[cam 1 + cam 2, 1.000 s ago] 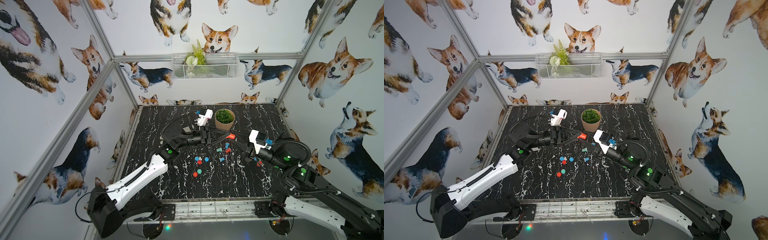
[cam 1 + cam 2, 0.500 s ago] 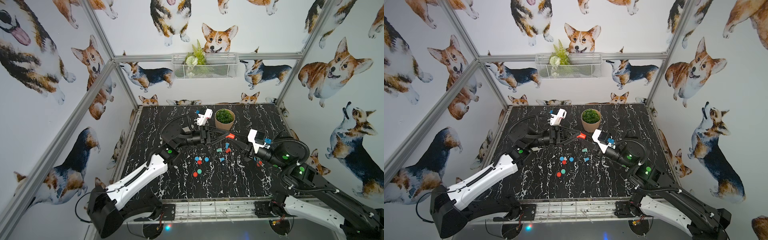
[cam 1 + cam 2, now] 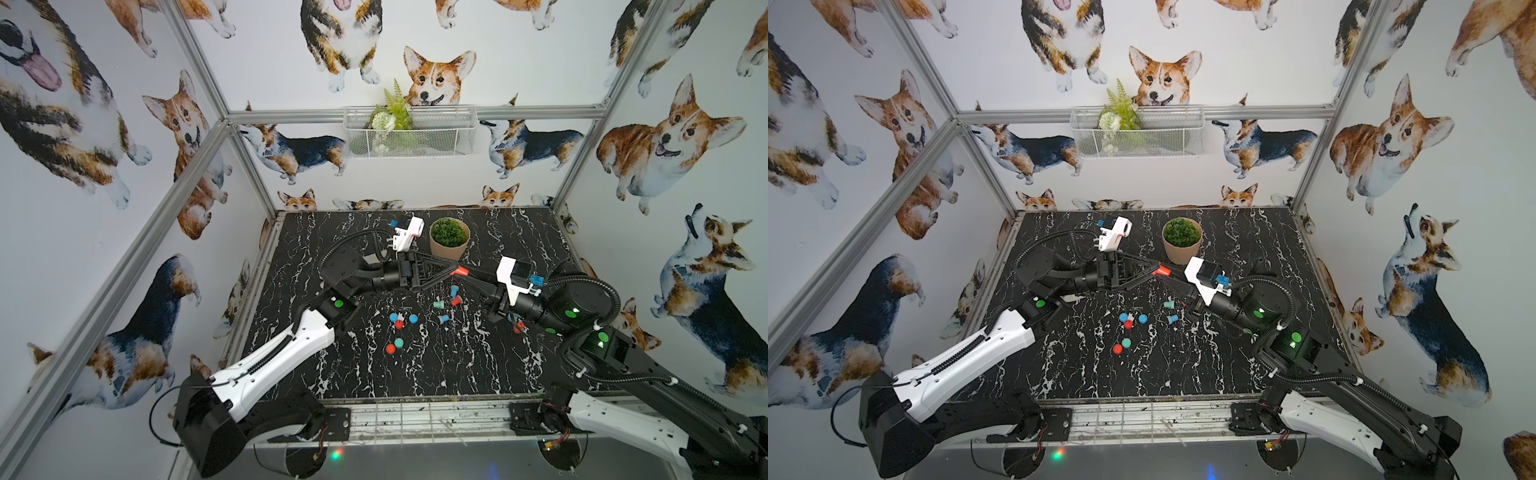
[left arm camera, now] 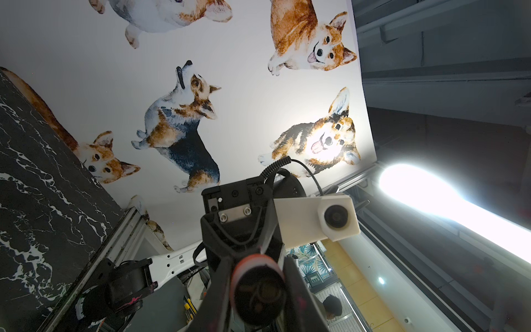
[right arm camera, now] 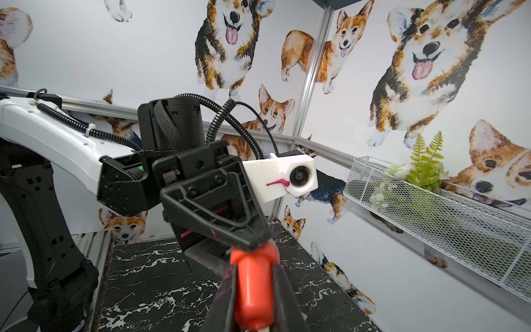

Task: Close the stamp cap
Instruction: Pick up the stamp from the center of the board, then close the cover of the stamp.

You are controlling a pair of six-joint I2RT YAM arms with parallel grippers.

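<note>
A red stamp (image 3: pixel 460 271) (image 3: pixel 1163 271) hangs in the air in front of the plant pot, held between both grippers, which meet tip to tip. My left gripper (image 3: pixel 454 270) (image 4: pixel 258 287) is shut on the stamp's wide rimmed end (image 4: pixel 260 290), whose dark round face looks into the left wrist view. My right gripper (image 3: pixel 468 275) (image 5: pixel 253 301) is shut on the narrow red barrel (image 5: pixel 253 287). Whether a separate cap sits on the stamp cannot be told. Small round caps (image 3: pixel 393 318) in blue, red and teal lie on the table below.
A potted plant (image 3: pixel 449 239) stands just behind the grippers. Loose stamps (image 3: pixel 443 319) in teal, blue and red lie under the held stamp. A small red piece lies by the right arm. A wire basket (image 3: pixel 407 133) hangs on the back wall.
The right gripper's jaws have closed onto the red stamp's barrel. The left gripper has kept its grip, and both arms have hardly moved.
</note>
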